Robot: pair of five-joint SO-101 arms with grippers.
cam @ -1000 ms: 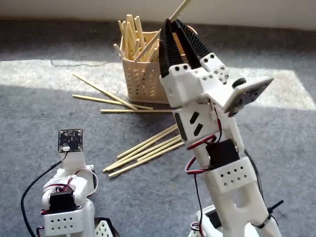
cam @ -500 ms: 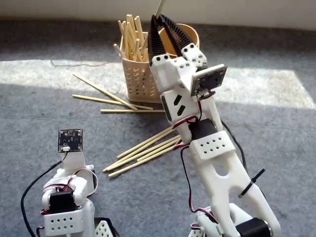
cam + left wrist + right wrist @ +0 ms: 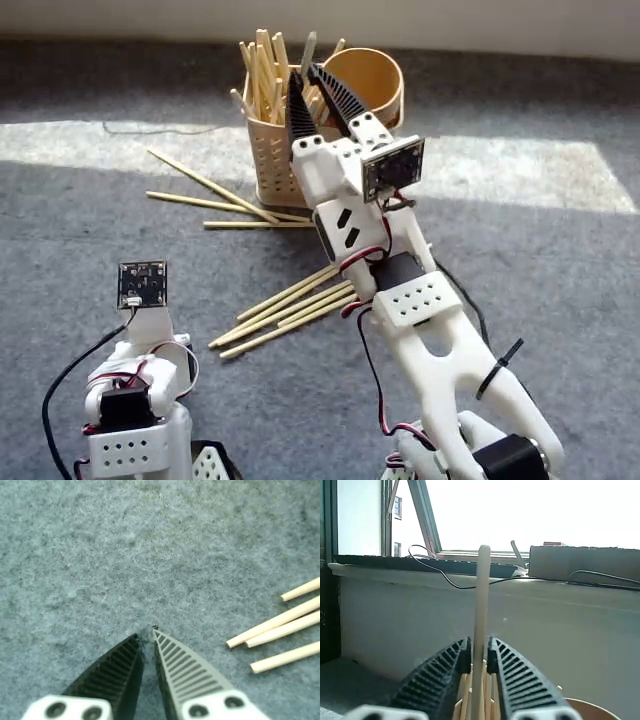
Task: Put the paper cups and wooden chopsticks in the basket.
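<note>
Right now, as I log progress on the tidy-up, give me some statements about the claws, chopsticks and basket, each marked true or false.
1. The right claw is shut on a chopstick. True.
2. The left claw holds a chopstick. False: it is shut on nothing, over the carpet.
3. Every chopstick is in the basket. False: loose chopsticks lie on the carpet.
4. The basket already holds chopsticks. True.

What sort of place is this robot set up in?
Likely an ordinary indoor room, perhaps an office or workshop: a grey felt-like carpet surface under the arms, a sunlit dark-framed window, and a pale ledge below it carrying a black cable.
</note>
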